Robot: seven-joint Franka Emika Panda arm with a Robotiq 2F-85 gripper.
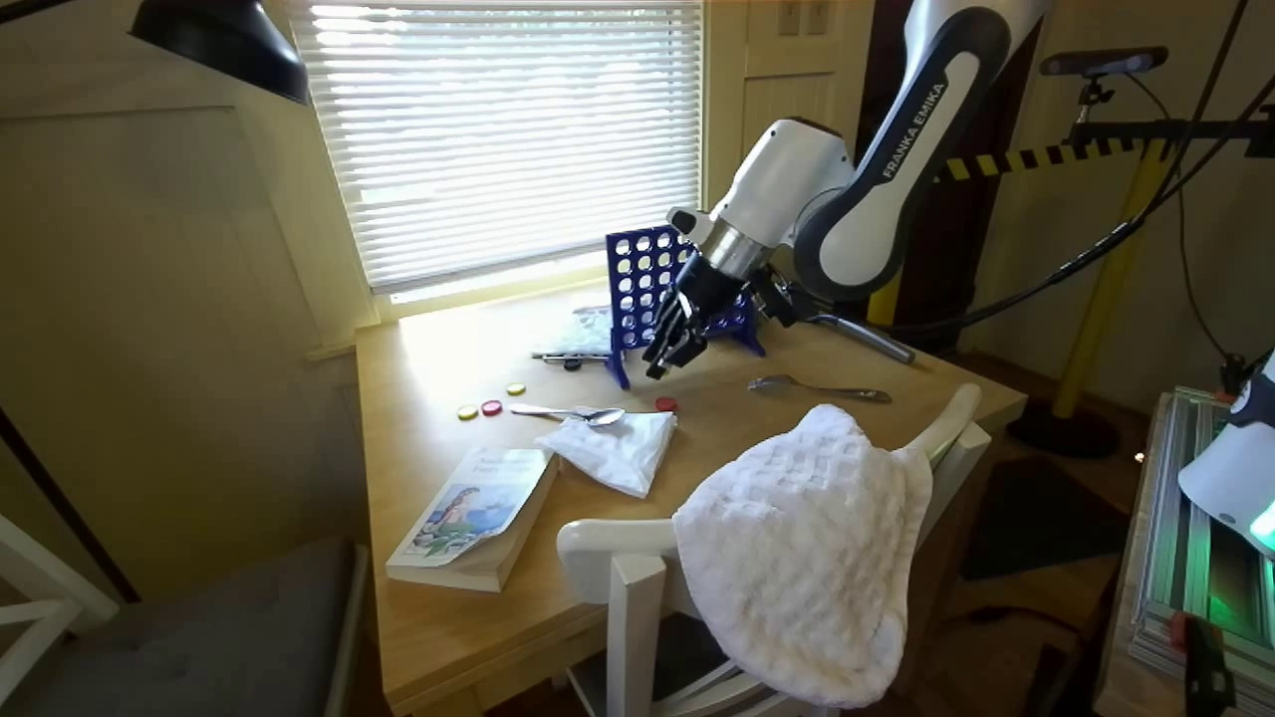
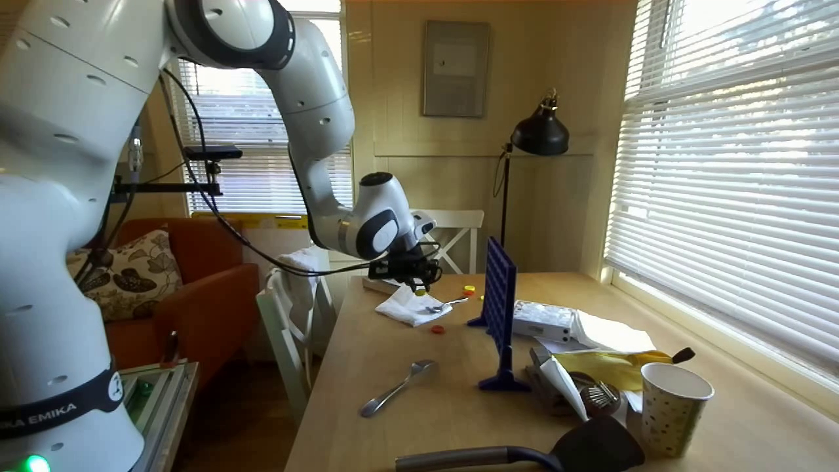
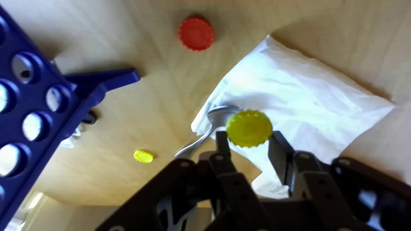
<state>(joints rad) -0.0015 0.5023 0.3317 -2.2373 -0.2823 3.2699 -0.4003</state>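
One bent arm [image 2: 313,108], yellow disc [image 3: 249,128] between downward fingers [image 3: 279,153]

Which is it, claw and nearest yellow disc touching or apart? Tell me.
Touching. The wrist view shows the claw with its fingertips against opposite edges of the yellow disc.

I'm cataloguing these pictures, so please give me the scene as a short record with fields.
Held: yellow disc, between the fingers, above the table
Soft item: crumpled white piece on the table, material unclear
Cutlery: spoon, its bowl on the white piece; fork on the table
Loose discs: one red disc near the white piece; another red disc by two yellow discs
Upright: blue rack with round holes
Reading: book, picture cover facing up
Seating: chair, white towel over its back
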